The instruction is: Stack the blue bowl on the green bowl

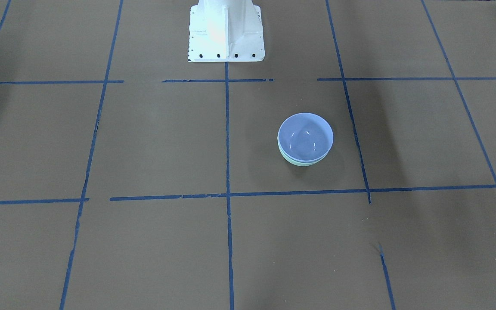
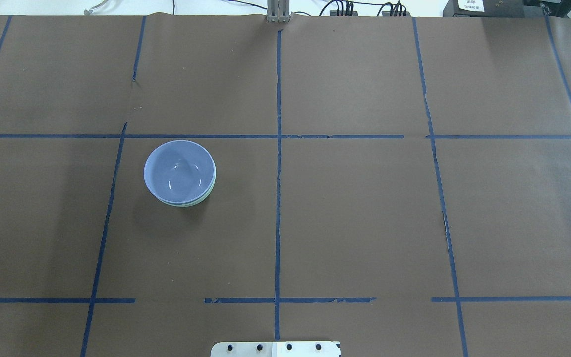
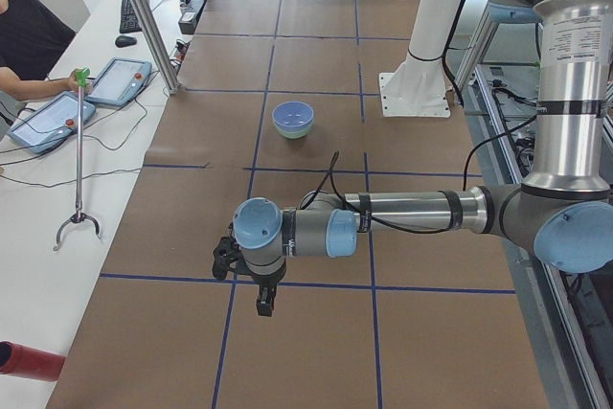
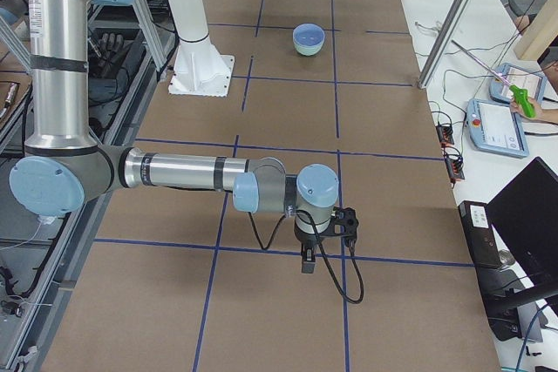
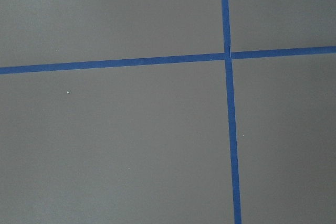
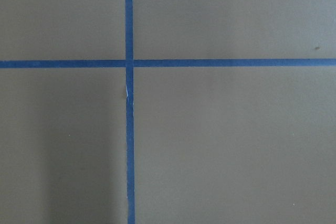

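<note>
Left end effector [image 3: 226,258], exterior left view: it hangs over bare desk [image 3: 316,352] at the near end, well apart from the bowls. No bowl is at it. This view does not show whether its fingers are spread or pressed together. Further up the desk, the blue bowl [image 3: 293,114] sits nested in the green bowl [image 3: 293,132], near the white pedestal [image 3: 417,83].

Exterior right view: the right end effector [image 4: 347,220] hangs over bare desk at the near end, well apart from the stack. Its finger state cannot be told. The 2 bowls show far up the desk as 1 stack, blue on top.

Front-facing view: no end effector is in frame. The blue bowl sits upright inside the green bowl, which shows only as a mint crescent under the blue rim.

Overhead view: the stack stands on the robot's left half of the desk. The green rim shows only along 1 edge, so the nesting is slightly off-centre.

Wrist views: both show only desk paper and crossing tape lines [image 5: 229,129], with no fingers and no bowl.

Assessment: the stacking appears complete. Neither the left end effector nor the right end effector is near the stack, and no step appears to be left.
</note>
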`<state>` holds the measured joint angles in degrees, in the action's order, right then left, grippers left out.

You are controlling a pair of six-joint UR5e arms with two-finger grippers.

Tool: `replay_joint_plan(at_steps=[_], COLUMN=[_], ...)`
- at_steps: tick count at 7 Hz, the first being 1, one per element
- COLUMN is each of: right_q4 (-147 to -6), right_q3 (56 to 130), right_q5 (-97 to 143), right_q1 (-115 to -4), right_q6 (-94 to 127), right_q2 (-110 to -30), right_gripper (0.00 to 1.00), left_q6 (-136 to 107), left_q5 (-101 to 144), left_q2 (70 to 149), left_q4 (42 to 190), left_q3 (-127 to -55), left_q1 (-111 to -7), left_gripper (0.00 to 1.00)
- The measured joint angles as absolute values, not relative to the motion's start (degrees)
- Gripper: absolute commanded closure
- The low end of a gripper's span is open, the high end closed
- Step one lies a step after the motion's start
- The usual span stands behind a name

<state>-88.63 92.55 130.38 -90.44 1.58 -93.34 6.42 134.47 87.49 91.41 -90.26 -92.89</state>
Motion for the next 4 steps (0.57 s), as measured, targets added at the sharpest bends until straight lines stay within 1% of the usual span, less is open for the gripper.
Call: replay_joint_plan(at_steps=[4], right_q4=[-88.60], right_q3=[92.55], right_q5=[130.38], right_q1=[-90.44], right_q6=[1.58], right_q2=[-93.34], right_gripper=[0.00], left_q6=[6.43], left_q5=[134.49], left_q2=[87.42], left_q4=[91.41], left_q3=[-90.52], left_q1=[-93.27], left_gripper=[0.00])
